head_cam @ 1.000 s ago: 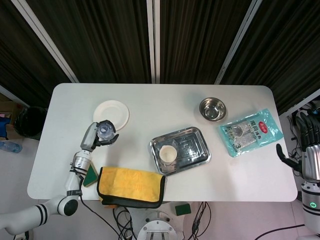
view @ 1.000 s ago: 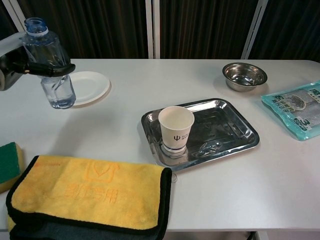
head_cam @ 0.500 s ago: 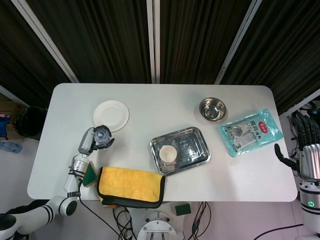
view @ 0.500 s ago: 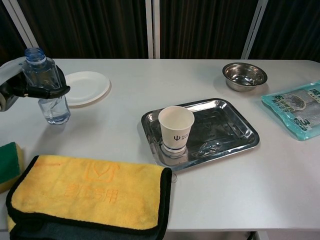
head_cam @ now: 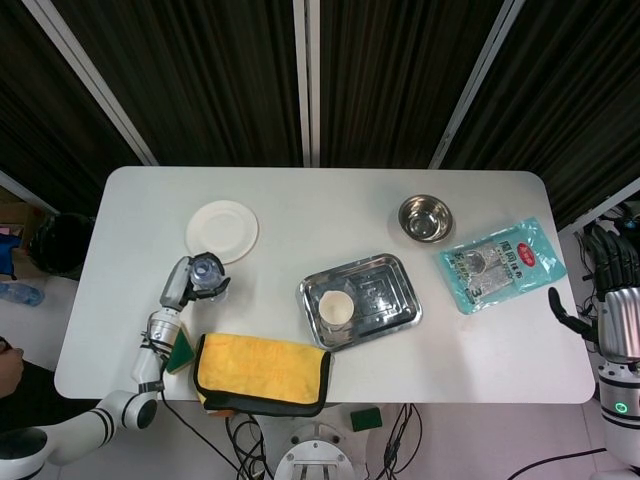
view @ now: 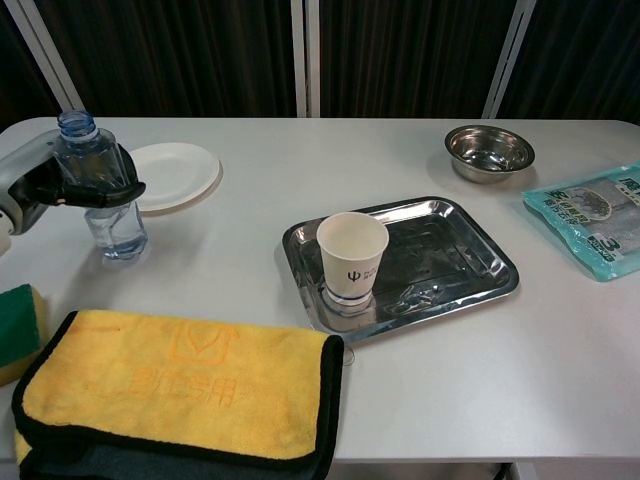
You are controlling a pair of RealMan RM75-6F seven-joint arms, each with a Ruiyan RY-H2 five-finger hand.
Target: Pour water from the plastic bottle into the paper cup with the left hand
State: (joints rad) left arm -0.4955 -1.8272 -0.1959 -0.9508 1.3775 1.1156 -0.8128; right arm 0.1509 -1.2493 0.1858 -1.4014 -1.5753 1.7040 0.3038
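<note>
Gripping the plastic bottle (view: 105, 190) around its upper body, the left robot hand (view: 62, 185) is holding it upright near the white plate (view: 175, 172), well apart from the paper cup (view: 352, 254) (standing in the tray (view: 470, 262)). Tilting before reaching the cup risks spilling onto the surface (view: 300, 160).

Lab setup: white table (head_cam: 300, 215), dark slatted wall panels (head_cam: 400, 70), loose cables (head_cam: 400, 425) on floor.

You see a clear plastic bottle (view: 104, 190), a matt paper cup (view: 352, 255) on a glossy, mirror-like metal tray (view: 470, 262), a polished metal bowl (view: 489, 152), a soft yellow cloth (view: 180, 390), a shiny plastic packet (view: 595, 220), and a smooth matt counter (view: 500, 370).
</note>
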